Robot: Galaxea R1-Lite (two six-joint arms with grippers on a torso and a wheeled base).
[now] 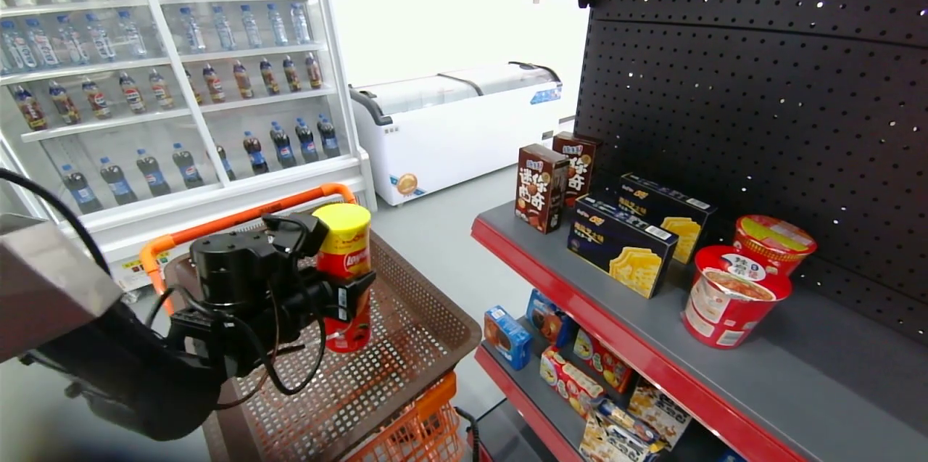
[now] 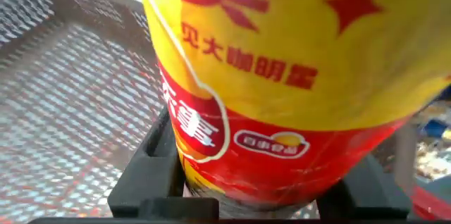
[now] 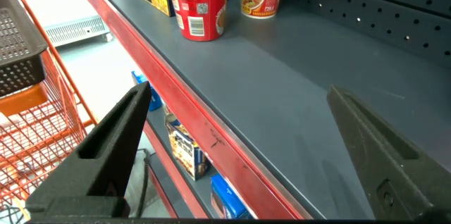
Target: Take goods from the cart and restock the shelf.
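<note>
Your left gripper (image 1: 337,266) was clamped around the middle of the chip canister (image 1: 348,244) above the cart's brown basket (image 1: 428,317), long axis upright, yellow lid pointing up. Your right gripper (image 3: 239,97) hung wide open and empty over the grey shelf (image 3: 282,76).

The left arm (image 1: 145,368) is matte black with a round wrist housing, and a thick black cable (image 1: 51,201) arcs behind it. The left gripper (image 1: 337,266) has blocky black fingers (image 2: 151,175). The right gripper (image 3: 239,146) is black and wedge-shaped, seemingly plastic.
</note>
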